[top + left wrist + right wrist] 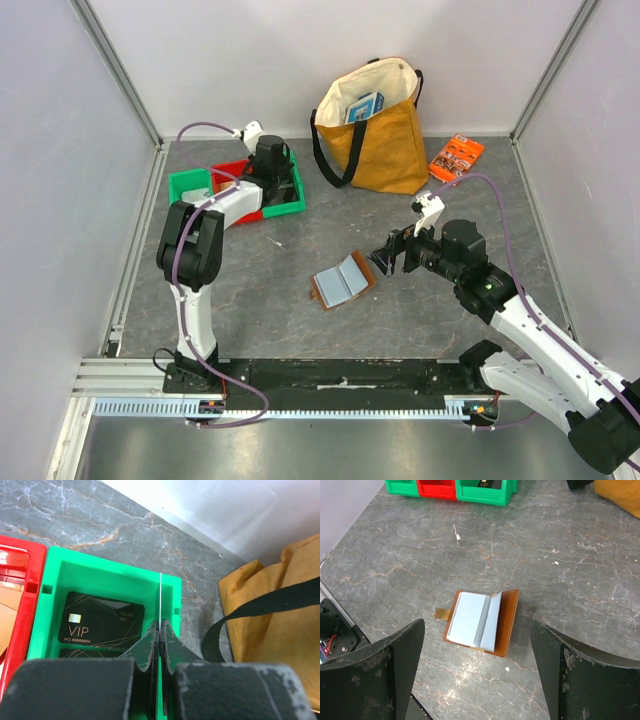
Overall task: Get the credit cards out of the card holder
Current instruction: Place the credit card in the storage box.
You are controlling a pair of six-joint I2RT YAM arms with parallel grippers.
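Note:
The card holder (343, 283) lies open on the table, brown outside with pale grey-blue pockets; it also shows in the right wrist view (482, 622), its tab (441, 613) pointing left. My right gripper (388, 258) (476, 624) is open and empty, hovering just right of and above the holder. My left gripper (280, 183) (160, 625) is shut on a thin card seen edge-on (160, 597), held over the right green bin (115, 572). A black VIP card (102, 625) lies in that bin, with another black card (90, 653) below it.
A row of green (190, 185), red (232, 172) and green (290, 205) bins stands at the back left. A yellow tote bag (375, 125) stands behind the centre, beside the bin (280, 645). An orange packet (456, 155) lies at the back right. Something flat and tan (9, 610) lies in the red bin.

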